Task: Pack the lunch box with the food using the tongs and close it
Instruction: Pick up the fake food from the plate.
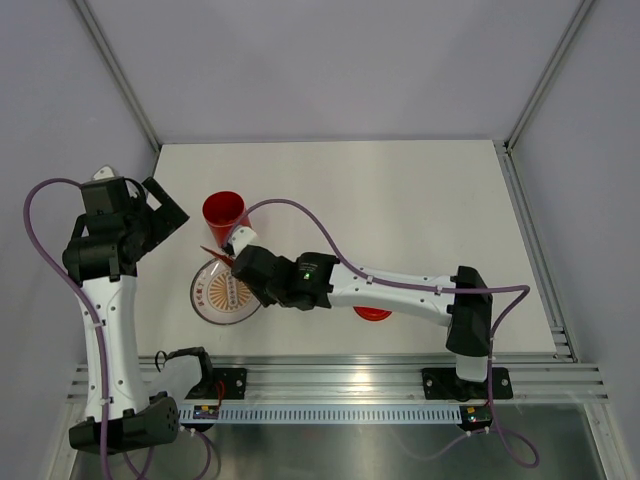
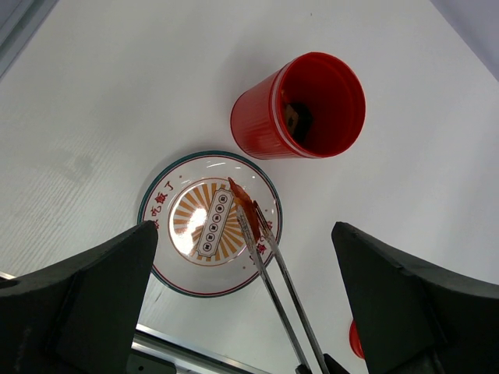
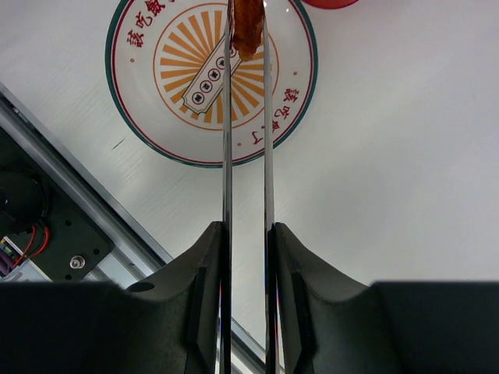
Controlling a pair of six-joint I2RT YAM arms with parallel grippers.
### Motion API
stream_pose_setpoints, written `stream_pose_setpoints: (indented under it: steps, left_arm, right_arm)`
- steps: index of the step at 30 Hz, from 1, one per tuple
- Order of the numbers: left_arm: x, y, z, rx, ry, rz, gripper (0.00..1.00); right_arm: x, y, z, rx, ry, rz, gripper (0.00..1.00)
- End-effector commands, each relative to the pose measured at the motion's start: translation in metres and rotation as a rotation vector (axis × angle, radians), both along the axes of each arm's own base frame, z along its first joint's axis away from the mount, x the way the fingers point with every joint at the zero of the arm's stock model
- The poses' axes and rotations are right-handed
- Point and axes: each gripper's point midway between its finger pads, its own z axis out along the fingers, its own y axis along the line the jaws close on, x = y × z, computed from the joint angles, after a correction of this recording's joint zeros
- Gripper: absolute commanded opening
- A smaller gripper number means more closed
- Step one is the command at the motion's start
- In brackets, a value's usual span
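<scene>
Right gripper (image 3: pixel 246 257) pressed in on tongs (image 3: pixel 226 156), squeezing both arms near parallel. Tips pinch reddish-brown sausage (image 3: pixel 247 27), lifted above plate (image 2: pixel 187 273).

Lunch box (image 2: pixel 261 121) upright just beyond plate, open, dark piece inside. Lid (image 1: pixel 372 314) apart, under right arm.

Left gripper (image 1: pixel 160 208) spread wide, holds nothing.

Sausage looks small, light, likely slick; pinch mid-body.

Plate rim bears red Chinese characters, not read with certainty.
</scene>
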Motion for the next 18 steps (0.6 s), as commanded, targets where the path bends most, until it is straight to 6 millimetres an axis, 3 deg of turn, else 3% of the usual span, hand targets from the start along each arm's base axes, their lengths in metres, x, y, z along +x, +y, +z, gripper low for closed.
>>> stream_pose_setpoints:
  steps: [1,10,13,18]
  left_arm:
    - [-0.002,-0.006,0.041,0.000,-0.124,-0.028,0.99]
    - [-0.009,-0.012,0.067,-0.005,-0.188,-0.050,0.99]
    - [-0.009,-0.012,0.067,-0.003,-0.187,-0.051,0.99]
    - [-0.007,-0.013,0.064,-0.008,-0.177,-0.053,0.99]
  right_arm:
    - [0.024,-0.008,0.077,0.148,-0.119,-0.062,0.00]
    - [0.064,-0.018,0.110,0.212,-0.178,-0.134,0.00]
    - [0.075,-0.018,0.121,0.236,-0.195,-0.146,0.00]
    - [0.091,-0.013,0.122,0.235,-0.202,-0.158,0.00]
